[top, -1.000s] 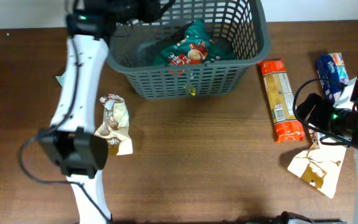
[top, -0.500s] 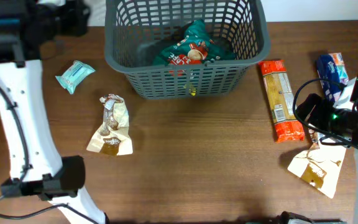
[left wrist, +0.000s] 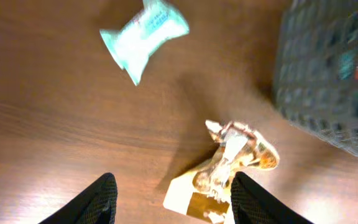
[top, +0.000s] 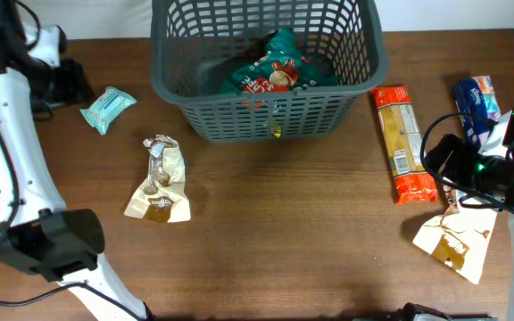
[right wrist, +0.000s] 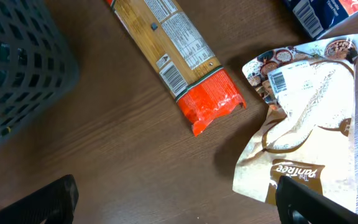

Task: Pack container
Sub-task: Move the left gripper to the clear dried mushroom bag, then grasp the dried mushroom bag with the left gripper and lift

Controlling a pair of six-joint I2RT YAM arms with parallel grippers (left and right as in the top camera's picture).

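The container [top: 266, 120] is a dark grey slotted basket at the back centre, holding a green and red snack packet [top: 275, 71]. Its corner shows in the left wrist view [left wrist: 328, 68] and the right wrist view [right wrist: 17, 74]. My left gripper [left wrist: 176, 202] is open and empty, high above the table at the far left [top: 68, 80]. A teal packet [left wrist: 145, 38] and a crumpled beige packet [left wrist: 229, 168] lie below it. My right gripper [right wrist: 179, 199] is open and empty, beside an orange pasta packet [right wrist: 179, 62] and a beige pouch [right wrist: 303, 143].
In the overhead view the teal packet [top: 108, 108] and the crumpled beige packet [top: 161, 181] lie left of the basket. The pasta packet [top: 401, 143], a blue packet [top: 477, 100] and the beige pouch [top: 458, 239] lie to its right.
My left arm has swung from over the basket's left rim out to the far left, uncovering the teal packet. The right arm and the packets have not moved.
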